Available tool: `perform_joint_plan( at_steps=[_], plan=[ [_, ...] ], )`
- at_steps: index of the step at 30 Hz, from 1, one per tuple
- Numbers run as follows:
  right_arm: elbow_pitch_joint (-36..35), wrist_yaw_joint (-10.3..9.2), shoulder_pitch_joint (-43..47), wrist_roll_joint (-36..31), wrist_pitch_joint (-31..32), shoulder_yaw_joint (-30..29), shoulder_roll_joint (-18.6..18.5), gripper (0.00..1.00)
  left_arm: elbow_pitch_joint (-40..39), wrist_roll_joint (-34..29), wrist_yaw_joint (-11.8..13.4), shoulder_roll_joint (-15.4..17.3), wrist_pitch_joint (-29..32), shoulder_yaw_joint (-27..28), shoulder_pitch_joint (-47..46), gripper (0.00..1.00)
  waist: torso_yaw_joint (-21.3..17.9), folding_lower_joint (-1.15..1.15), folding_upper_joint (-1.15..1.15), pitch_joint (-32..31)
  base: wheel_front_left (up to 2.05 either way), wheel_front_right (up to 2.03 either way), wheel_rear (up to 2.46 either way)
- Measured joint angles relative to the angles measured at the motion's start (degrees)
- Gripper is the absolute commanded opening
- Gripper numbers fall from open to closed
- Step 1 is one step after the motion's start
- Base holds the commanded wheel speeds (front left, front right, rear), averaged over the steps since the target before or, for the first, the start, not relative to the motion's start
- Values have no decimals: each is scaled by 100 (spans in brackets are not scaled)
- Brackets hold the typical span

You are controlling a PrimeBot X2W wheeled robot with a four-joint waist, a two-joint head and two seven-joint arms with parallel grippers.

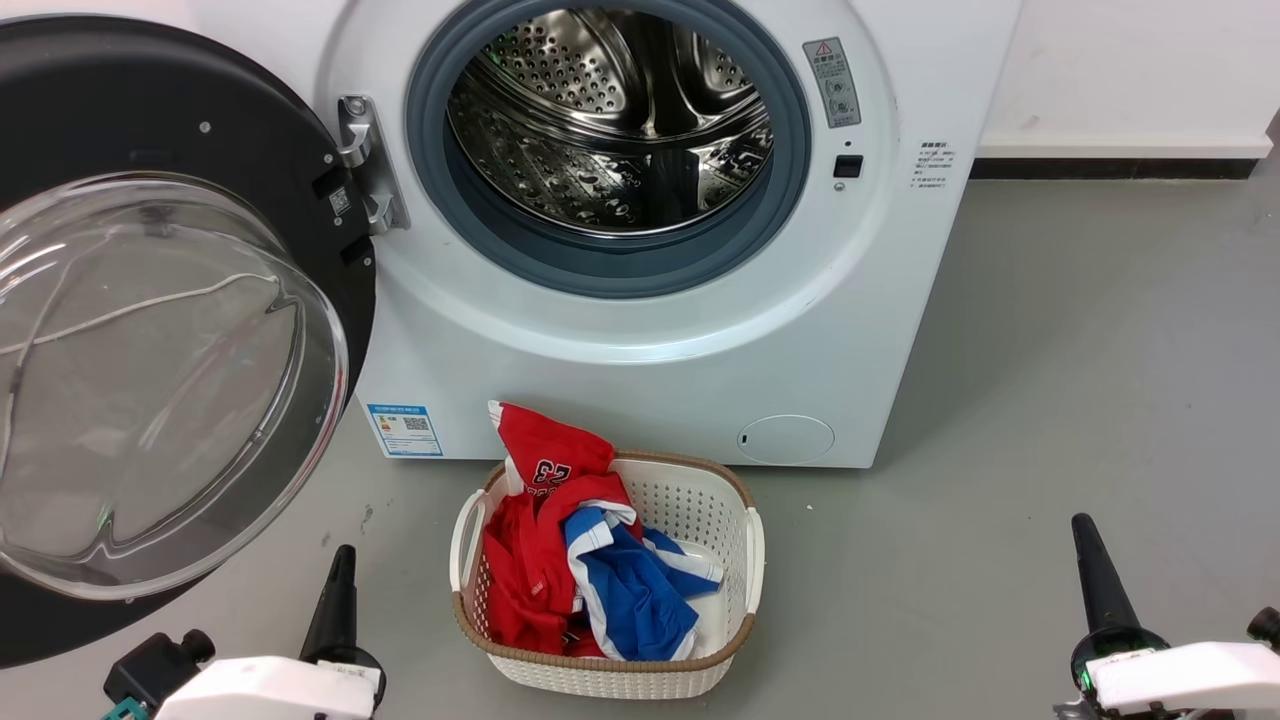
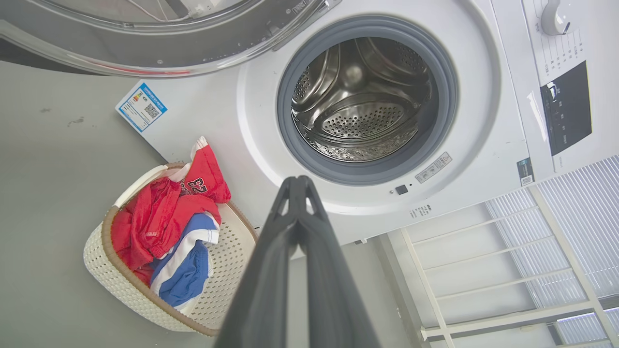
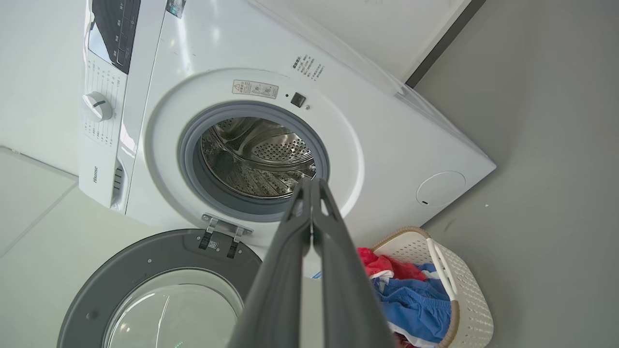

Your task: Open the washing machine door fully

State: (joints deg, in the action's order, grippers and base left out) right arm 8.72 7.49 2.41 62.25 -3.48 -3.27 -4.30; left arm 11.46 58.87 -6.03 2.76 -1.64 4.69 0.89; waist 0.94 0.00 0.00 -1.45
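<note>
Pretty sure about being at the tail end of this one. Seeing the washing machine door (image 1: 170,330) swung way out on its hinge (image 1: 365,165) at the left side of the washing machine (image 1: 640,360), hanging over the left stretch of the floor, clear of the laundry basket (image 1: 620,680) parked on the floor just in front of the machine. Being a round disc, no real long axis to speak of; standing upright on edge, bulging glass bowl facing out into the room and back toward the robot, drum (image 1: 610,120) wide open to view. Left gripper (image 1: 343,560) and right gripper (image 1: 1085,530): both pinched closed on nothing, low by the near edge of the floor, well apart from the door. Next up, guessing: maybe a gentle nudge on the black rim opposite the hinge if short of the stop, otherwise hands off.
</note>
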Motion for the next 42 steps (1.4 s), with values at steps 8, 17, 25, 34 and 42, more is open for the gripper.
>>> perform_joint_plan(
  at_steps=[8, 17, 25, 34, 42],
  plan=[
    [79, 0, -126, 487, 126, -10, -3, 0, 35, 504, -4, 1, 135, 25, -102, 0, -11, 0, 0, 20, 0, 0, 0],
    [162, -1, -249, 1004, 257, -25, -5, 0, 78, 1049, -37, 1, 261, 58, -213, 0, -24, 0, 0, 42, 0, 0, 0],
    [235, -1, -345, 1418, 361, -44, -5, 0, 113, 1484, -54, 2, 365, 86, -302, 0, -36, 0, 0, 62, 0, 0, 0],
    [302, -1, -465, 1852, 489, -63, -5, 0, 151, 1950, -65, 2, 483, 110, -390, 0, -49, 0, 0, 85, 0, 0, 0],
    [367, -1, -563, 2212, 588, -83, -4, 0, 183, 2336, -88, 3, 580, 129, -470, 0, -60, 0, 0, 105, 0, 0, 0]
  ],
)
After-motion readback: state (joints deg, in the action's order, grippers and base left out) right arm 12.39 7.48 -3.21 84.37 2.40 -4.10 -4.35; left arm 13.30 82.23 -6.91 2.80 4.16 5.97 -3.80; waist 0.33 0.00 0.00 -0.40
